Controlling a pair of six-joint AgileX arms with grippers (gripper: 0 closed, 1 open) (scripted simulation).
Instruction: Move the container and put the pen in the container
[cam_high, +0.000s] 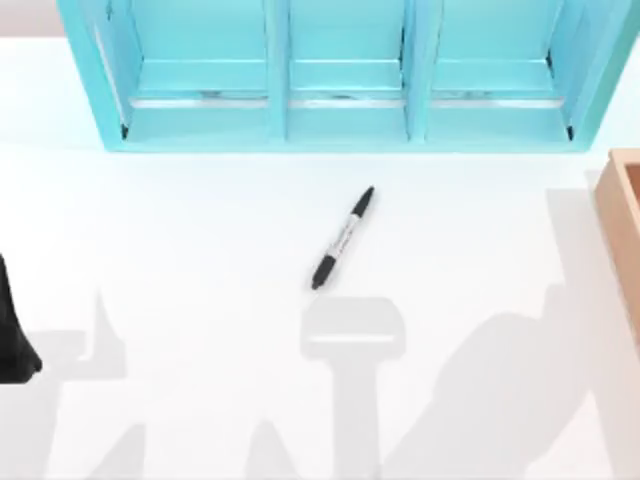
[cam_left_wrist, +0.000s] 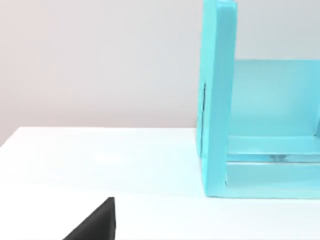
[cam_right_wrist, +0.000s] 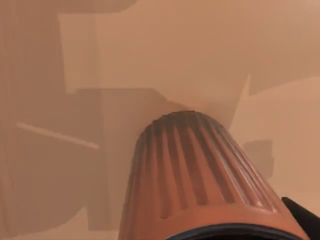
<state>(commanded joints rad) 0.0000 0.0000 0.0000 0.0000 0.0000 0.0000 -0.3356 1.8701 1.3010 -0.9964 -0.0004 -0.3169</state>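
pen (cam_high: 343, 238) lying mid-table, shelf unit (cam_high: 345, 75) behind it, wooden box (cam_high: 622, 230) at right edge

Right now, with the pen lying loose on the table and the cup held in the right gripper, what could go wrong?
1. The ribbed copper-brown cup sits close to the tan wooden box walls, so lifting it out could clip a wall.
2. The slim black marker pen lies flat and diagonal on the white table; it may roll when grasped.
3. The turquoise shelf unit stands just behind it, limiting approach.
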